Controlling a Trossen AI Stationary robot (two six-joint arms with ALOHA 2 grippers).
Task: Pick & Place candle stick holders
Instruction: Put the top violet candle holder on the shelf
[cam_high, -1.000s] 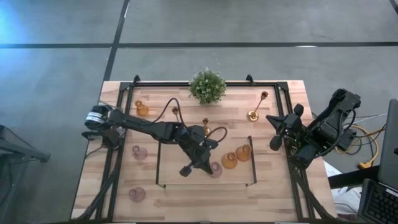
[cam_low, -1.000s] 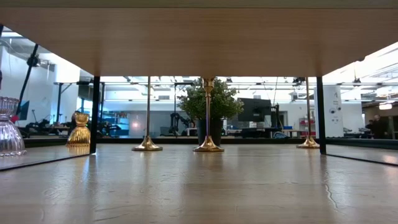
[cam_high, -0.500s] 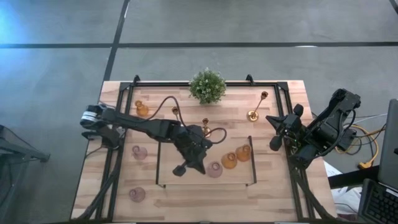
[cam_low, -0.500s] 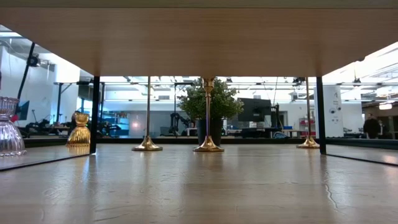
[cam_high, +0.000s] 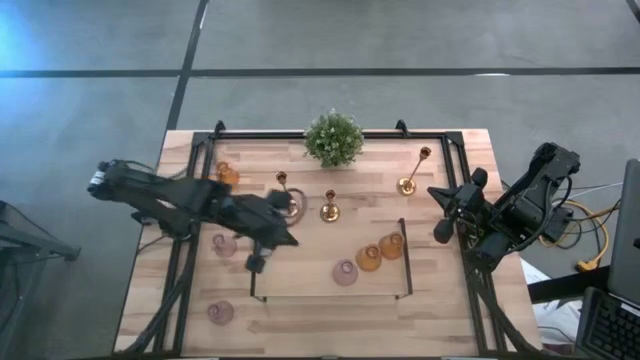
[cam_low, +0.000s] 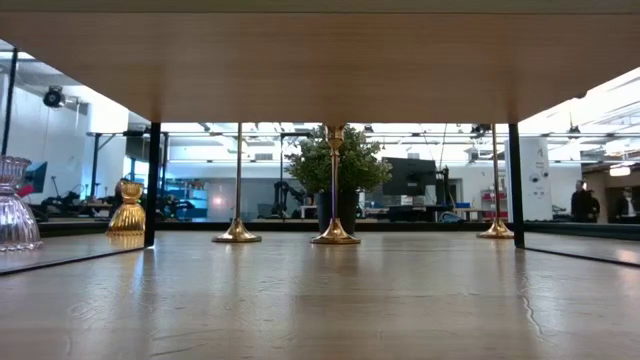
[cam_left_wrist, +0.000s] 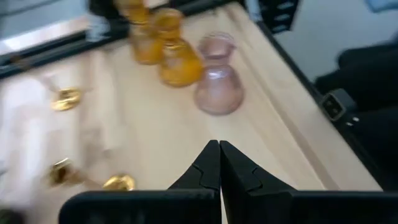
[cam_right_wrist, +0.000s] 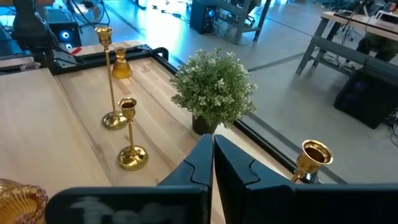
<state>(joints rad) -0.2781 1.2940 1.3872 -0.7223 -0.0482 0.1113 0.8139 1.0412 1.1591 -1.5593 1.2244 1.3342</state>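
Note:
Three gold candlesticks (cam_high: 328, 205) (cam_high: 288, 195) (cam_high: 408, 180) stand upright on their round bases along the table's far half. Near the middle, a pink glass cup (cam_high: 345, 272) and two amber cups (cam_high: 369, 258) (cam_high: 391, 245) stand on the wood. My left gripper (cam_high: 256, 264) hovers shut and holding nothing to their left; its wrist view shows the pink cup (cam_left_wrist: 217, 81) and amber cups (cam_left_wrist: 177, 59) ahead of the fingers (cam_left_wrist: 219, 155). My right gripper (cam_high: 436, 190) waits shut at the table's right edge, beside the right candlestick (cam_right_wrist: 313, 158).
A bushy potted plant (cam_high: 333, 138) stands at the far edge. Another amber cup (cam_high: 228, 175) and two pink cups (cam_high: 224, 243) (cam_high: 219, 312) stand along the left side. Black rails (cam_high: 190, 200) frame the table, and a thin black frame (cam_high: 405, 260) stands near the middle.
My left gripper has drawn back from beside the pink cup toward the table's left edge and risen, tipping up from pointing steeply down. It stays shut and carries nothing. The pink cup, partly covered by the arm before, now shows whole.

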